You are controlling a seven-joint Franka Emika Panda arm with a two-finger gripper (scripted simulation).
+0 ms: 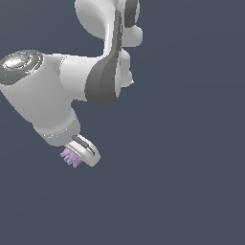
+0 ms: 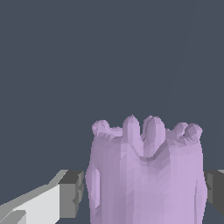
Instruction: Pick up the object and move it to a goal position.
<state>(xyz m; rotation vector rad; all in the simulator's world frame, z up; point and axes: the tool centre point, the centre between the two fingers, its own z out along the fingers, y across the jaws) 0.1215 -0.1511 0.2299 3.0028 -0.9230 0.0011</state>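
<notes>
Filling the wrist view, the object (image 2: 146, 175) sits right between the gripper (image 2: 144, 192) fingers (image 2: 70, 192), grey pads at both flanks, so the claw looks clenched on it. Lilac, lumpy, blocky body with stubby rounded knobs along one face. Probably light and stiff, though those bumps could let it twist; flat sides seem the safest hold. Exterior view shows it poking out beside the white, smooth-shelled arm (image 1: 48, 95).
</notes>
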